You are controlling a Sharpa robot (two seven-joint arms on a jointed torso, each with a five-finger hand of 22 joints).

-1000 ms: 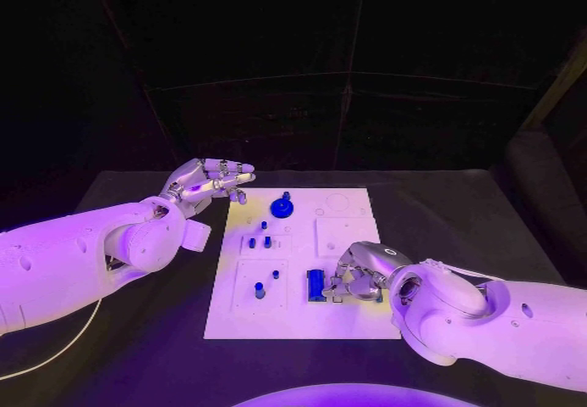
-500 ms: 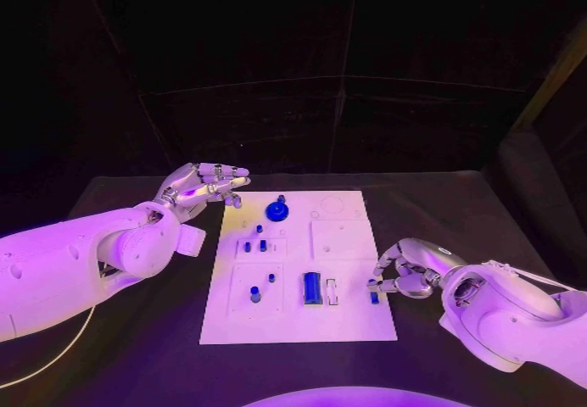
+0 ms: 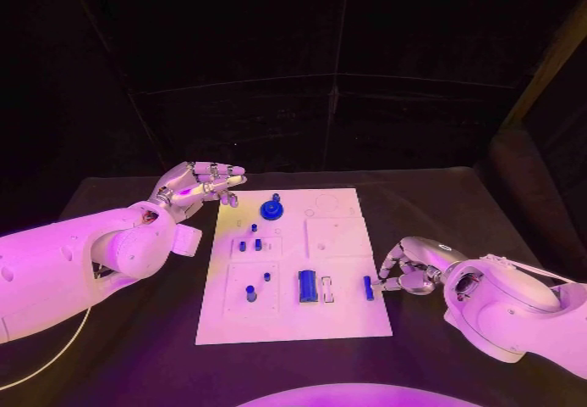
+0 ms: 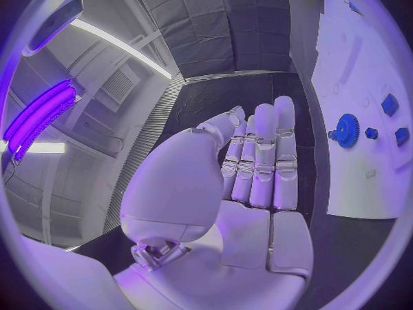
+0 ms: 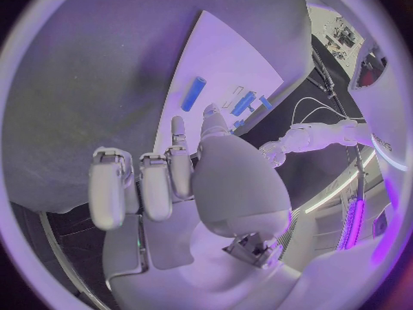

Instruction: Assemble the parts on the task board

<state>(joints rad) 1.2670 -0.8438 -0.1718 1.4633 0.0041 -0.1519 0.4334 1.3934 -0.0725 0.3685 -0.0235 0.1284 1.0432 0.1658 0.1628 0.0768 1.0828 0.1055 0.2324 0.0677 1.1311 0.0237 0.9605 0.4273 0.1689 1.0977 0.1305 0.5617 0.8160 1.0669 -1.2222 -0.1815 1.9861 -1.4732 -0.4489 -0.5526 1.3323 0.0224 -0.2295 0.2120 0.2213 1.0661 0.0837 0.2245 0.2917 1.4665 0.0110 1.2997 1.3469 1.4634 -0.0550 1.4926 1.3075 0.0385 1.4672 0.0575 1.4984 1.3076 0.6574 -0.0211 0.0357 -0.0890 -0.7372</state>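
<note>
**Both hands off the board, parts lying on the plate**

You have the task board (image 3: pixel 337 318) lying flat in the middle of the black table (image 3: pixel 453 203), long side running away from you. Near its far edge sits a round blue gear-like part (image 3: pixel 271 209); the left wrist view shows it as a toothed wheel (image 4: pixel 347 130). Below it, in the head view, several small blue pegs (image 3: pixel 248 244) stand in the left column. Lower down, a larger blue block (image 3: pixel 309 285) stands near the board's middle, and a slim blue bar (image 3: pixel 367 287) lies close to the right edge.

Your left hand (image 3: pixel 196 182) hangs above the table just beyond the board's far left corner, fingers extended side by side, thumb apart, holding nothing. The left wrist view confirms it: fingers (image 4: pixel 262 160) straight and pressed together, palm empty.

Your right hand (image 3: pixel 410 264) sits just off the board's right edge, near the slim bar but apart from it. Its fingers (image 5: pixel 142 186) are curled inward; nothing shows between them.
</note>
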